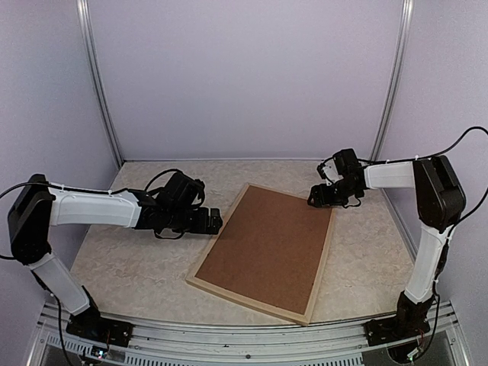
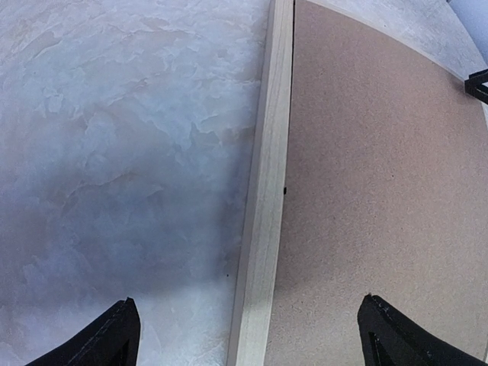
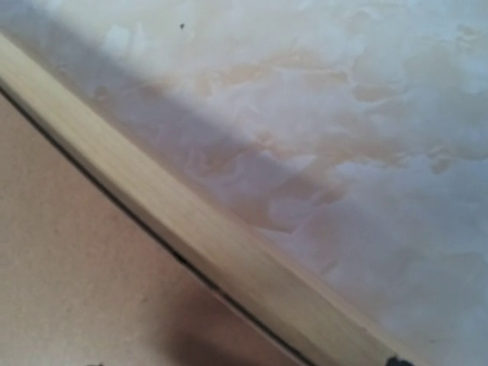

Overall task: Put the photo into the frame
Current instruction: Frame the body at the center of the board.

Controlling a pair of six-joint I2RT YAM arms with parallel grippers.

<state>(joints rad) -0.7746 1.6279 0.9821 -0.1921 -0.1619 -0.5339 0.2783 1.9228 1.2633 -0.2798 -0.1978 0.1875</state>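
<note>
- Top view: frame (image 1: 248,303) lies flat at mid table (image 1: 130,267), turned askew to the table edges
- Brown board (image 1: 263,248) fills the frame's whole opening, inside the pale rails
- Left arm reaches in from the left; left gripper (image 1: 212,223) is at the frame's left long rail, toward its far half
- Right arm reaches in from the right; right gripper (image 1: 319,198) is at the frame's far right corner
- From this view it cannot be told whether either gripper touches the frame
- Left wrist view: frame rail (image 2: 263,229) runs near to far up the middle, with table (image 2: 130,152) on its left and board (image 2: 381,191) on its right
- Left gripper (image 2: 245,320) is spread wide and straddles the rail: one of its fingers (image 2: 107,343) is over the table, the other over the board
- Nothing is pinched between them
- Right wrist view: frame rail (image 3: 191,229) crosses on a slant, with board (image 3: 69,252) at lower left and table (image 3: 343,114) at upper right
- A thin dark gap shows between rail and board
- Only slivers of the right fingers (image 3: 393,361) show at the bottom edge, set far apart, so this pincer is spread too
- It pinches nothing; a soft shadow falls on the board below it
</note>
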